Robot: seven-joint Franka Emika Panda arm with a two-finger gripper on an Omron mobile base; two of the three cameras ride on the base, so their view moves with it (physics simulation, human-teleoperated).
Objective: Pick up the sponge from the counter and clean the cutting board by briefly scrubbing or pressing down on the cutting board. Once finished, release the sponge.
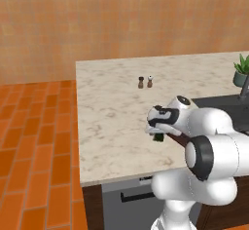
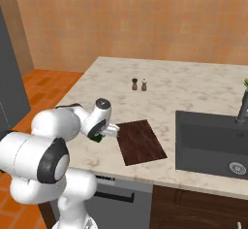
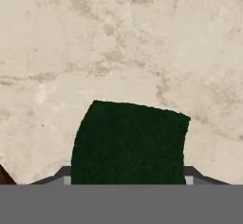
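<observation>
Claw (image 2: 99,137) low over bench (image 1: 107,112), fingers either side of sponge (image 3: 128,142) — pinching or not, can't tell. Sponge just left of cutting board (image 2: 141,141), handy for scrub.

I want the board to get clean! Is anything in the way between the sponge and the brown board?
No, nothing visible. The sponge sits at the pincer, just left of the cutting board, with bare counter between. The shakers stand farther back.
</observation>
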